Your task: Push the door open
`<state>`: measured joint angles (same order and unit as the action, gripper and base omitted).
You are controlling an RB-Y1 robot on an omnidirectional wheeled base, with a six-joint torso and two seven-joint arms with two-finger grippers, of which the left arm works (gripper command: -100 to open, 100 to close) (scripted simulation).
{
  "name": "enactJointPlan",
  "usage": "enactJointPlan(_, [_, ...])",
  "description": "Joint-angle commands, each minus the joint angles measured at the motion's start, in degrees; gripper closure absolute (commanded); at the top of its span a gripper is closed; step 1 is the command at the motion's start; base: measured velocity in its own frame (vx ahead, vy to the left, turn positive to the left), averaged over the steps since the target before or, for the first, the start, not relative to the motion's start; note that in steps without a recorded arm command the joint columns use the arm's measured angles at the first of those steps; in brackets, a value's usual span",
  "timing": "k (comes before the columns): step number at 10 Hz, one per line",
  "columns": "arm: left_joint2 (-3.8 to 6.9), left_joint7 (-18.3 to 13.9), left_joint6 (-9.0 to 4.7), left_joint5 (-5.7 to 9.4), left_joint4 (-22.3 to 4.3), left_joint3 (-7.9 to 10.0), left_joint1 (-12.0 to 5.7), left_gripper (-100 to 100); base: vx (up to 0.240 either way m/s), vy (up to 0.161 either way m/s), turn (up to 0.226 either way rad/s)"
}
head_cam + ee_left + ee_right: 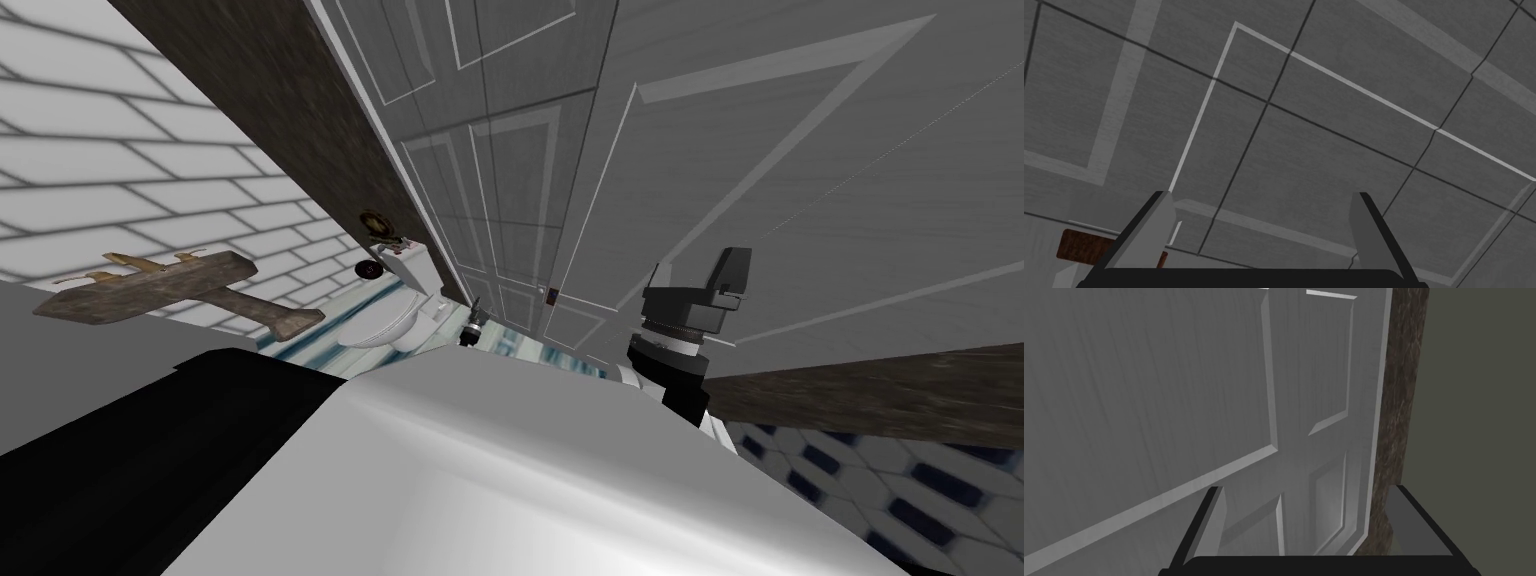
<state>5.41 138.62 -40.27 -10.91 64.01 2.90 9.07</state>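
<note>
White tiled wall (120, 150) stood left, a brown wooden shelf (170, 290) against it; next ran a dark brown door frame (270, 90), a white toilet (385, 325) low at its foot; the grey panelled door (520, 140) rose close ahead in the middle; a hexagon-tiled wall stood right; the left pincer (1264, 195) gaped before a grey panelled surface (1324, 165) crossed by dark lines; the right pincer (1307, 488) stood open too, facing the door beside its brown frame; a small dark thing (472, 328) at the door's foot was too small to name.
</note>
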Motion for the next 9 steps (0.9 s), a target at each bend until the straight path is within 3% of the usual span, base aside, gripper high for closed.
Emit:
enactJointPlan(1, [-0.20, 1.8, -0.05, -0.13, -0.5, 0.01, -0.16, -100, 0.007, -0.043, -0.059])
enactJointPlan(9, [-1.07, 10.1, -0.77, -0.69, -4.1, 0.21, -1.48, -100, 0.000, -0.043, -0.061])
